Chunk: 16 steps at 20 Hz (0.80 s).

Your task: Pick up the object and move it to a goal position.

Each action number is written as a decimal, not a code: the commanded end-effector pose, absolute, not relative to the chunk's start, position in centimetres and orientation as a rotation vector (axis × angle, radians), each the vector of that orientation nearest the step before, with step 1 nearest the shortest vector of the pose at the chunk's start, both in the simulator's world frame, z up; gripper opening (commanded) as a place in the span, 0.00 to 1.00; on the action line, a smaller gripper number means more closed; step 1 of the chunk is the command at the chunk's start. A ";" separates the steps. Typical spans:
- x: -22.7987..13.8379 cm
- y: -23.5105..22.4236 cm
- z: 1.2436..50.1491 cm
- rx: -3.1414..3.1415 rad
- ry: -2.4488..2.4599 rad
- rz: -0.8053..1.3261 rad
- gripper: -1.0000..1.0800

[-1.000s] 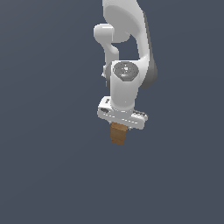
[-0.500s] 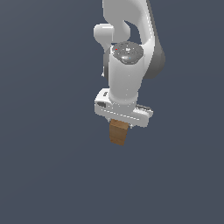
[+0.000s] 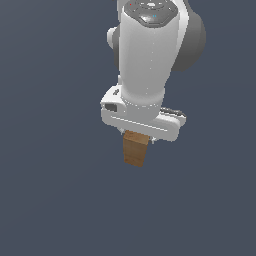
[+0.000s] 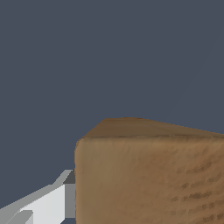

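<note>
The object, a small brown wood-textured block [image 3: 135,148], hangs upright below my white gripper [image 3: 138,136] in the exterior view. The gripper is shut on the block's upper part; its fingers are partly hidden behind the white hand body [image 3: 142,120]. In the wrist view the block [image 4: 148,175] fills the near field, with one white fingertip [image 4: 48,201] pressed against its side. The block is lifted, with only plain dark grey surface around it. No goal marker shows.
The white arm [image 3: 150,50] rises above the hand in the exterior view. Around it is only uniform dark grey ground [image 3: 50,200].
The arm has come toward the camera with the block still held, so arm and block look larger. The wrist now tilts more over the hand.
</note>
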<state>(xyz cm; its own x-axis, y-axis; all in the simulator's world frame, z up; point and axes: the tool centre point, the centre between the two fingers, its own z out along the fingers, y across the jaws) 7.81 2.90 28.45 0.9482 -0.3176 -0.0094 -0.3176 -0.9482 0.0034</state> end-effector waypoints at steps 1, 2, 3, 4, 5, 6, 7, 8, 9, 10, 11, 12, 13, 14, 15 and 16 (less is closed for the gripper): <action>8.6 2.8 30.6 3.101 -0.505 0.000 0.00; 8.9 2.8 31.2 3.101 -0.505 0.000 0.00; 9.1 2.7 31.7 3.101 -0.505 0.000 0.00; 9.4 2.7 32.1 3.101 -0.505 0.000 0.00; 9.6 2.7 32.5 3.101 -0.505 0.000 0.00; 9.7 2.7 32.9 3.101 -0.505 0.000 0.00; 9.9 2.7 33.3 3.101 -0.505 0.000 0.00; 10.1 2.6 33.6 3.101 -0.505 0.000 0.00; 10.2 2.6 33.8 3.101 -0.505 0.000 0.00; 10.3 2.6 34.1 3.101 -0.505 0.000 0.00; 10.4 2.6 34.3 3.101 -0.505 0.000 0.00; 10.6 2.6 34.5 3.101 -0.505 0.000 0.00; 10.6 2.6 34.7 3.101 -0.505 0.000 0.00; 10.7 2.6 34.8 3.101 -0.505 0.000 0.00; 10.8 2.6 34.9 3.101 -0.505 0.000 0.00; 10.8 2.6 35.0 3.101 -0.505 0.000 0.00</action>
